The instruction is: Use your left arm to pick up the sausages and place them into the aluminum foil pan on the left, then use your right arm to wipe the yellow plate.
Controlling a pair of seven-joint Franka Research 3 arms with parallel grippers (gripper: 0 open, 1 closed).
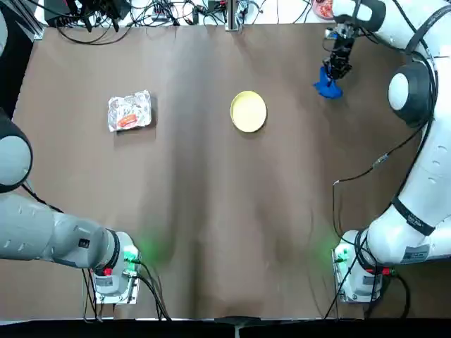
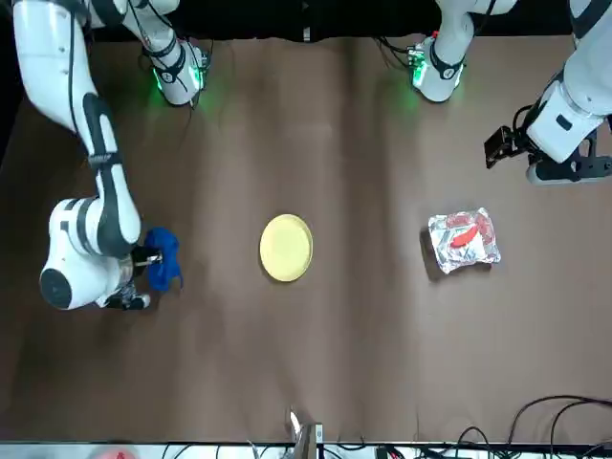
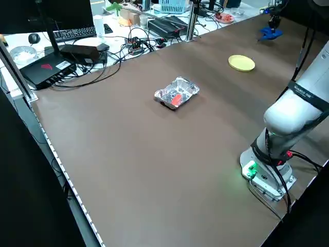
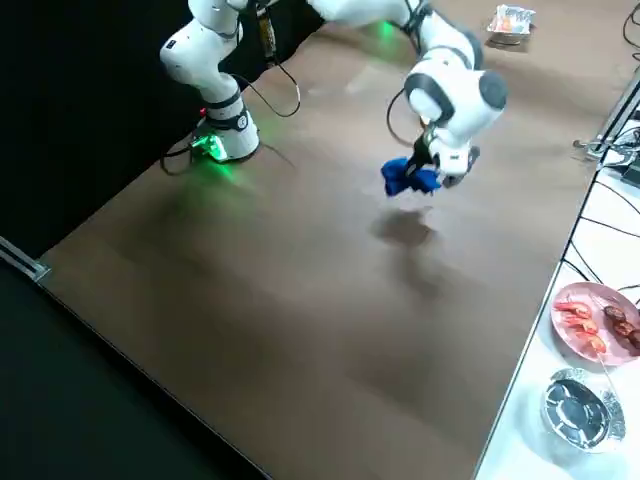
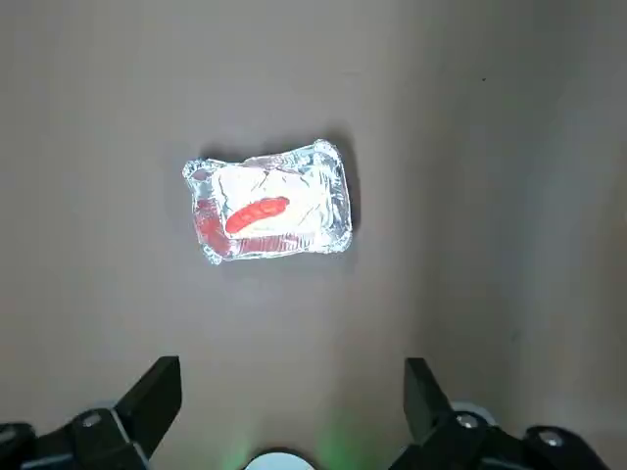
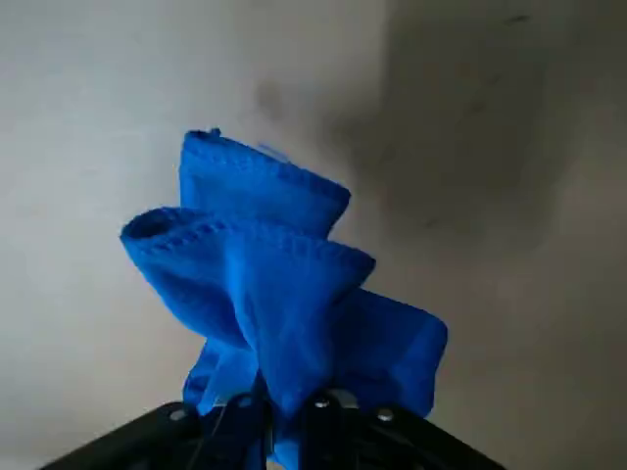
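Left gripper (image 5: 294, 380) is spread, holding nothing, over the table's left side; sausage (image 1: 127, 120) already in foil pan (image 1: 141, 105). Next, yellow plate (image 1: 249, 111): round, no long axis, so I only need direction. It lies left of my right gripper (image 6: 284, 409), slightly baseward; that gripper, pinching blue cloth (image 6: 284, 284), looks nearer, height hard to judge.

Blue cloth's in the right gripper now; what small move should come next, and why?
I'd ease the right gripper sideways toward the yellow plate, staying raised: the cloth is pinched and off the table, the plate looks bare, and the sausage already lies in the foil pan.
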